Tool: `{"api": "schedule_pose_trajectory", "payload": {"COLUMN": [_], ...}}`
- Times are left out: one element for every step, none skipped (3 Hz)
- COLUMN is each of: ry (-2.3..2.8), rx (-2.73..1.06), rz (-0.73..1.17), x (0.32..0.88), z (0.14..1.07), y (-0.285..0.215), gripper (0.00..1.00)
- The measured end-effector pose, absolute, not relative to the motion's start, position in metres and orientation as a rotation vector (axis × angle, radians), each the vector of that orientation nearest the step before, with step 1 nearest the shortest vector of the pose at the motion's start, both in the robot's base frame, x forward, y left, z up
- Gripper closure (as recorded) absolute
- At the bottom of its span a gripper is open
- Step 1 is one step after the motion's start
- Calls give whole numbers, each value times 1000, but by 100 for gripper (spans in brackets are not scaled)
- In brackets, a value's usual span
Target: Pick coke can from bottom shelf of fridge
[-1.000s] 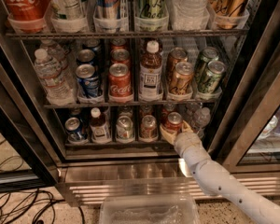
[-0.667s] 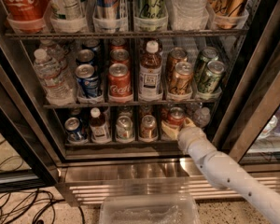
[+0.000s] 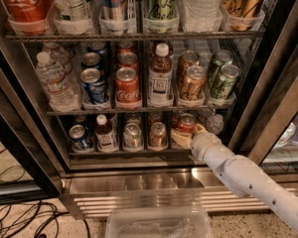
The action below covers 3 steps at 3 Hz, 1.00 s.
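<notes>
the fridge (image 3: 139,182) is lit warmly from inside; cans on its upper racks catch bright glints, while the bottom shelf (image 3: 119,152) sits dimmer. its steel base throws a broad glare (strongest mid-panel). the pale gripper (image 3: 187,135), at the coke can (image 3: 187,122), is evenly lit.

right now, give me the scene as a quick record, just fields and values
gripper: inside the fridge, low right, holding the coke can
arm: white, reaching in from the lower right
coke can: held in the gripper, lifted just off the bottom shelf
left of coke can: copper-coloured can, then a silver can, further left a white-capped bottle, then a blue can
fridge: door open, upper racks stocked with cans and bottles
floor in front: clear bin
</notes>
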<state>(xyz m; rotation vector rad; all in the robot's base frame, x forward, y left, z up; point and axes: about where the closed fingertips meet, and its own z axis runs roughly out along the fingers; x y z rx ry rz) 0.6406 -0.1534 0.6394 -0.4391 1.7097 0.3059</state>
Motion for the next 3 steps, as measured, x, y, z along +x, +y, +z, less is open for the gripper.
{"api": "schedule_pose_trajectory", "payload": {"ry": [1709, 1714, 1713], "rx": [-440, -490, -556], "rz": [306, 309, 322], "x": [640, 614, 575], "z": [639, 639, 638], "y": [-153, -150, -141], "gripper": [100, 100, 100]}}
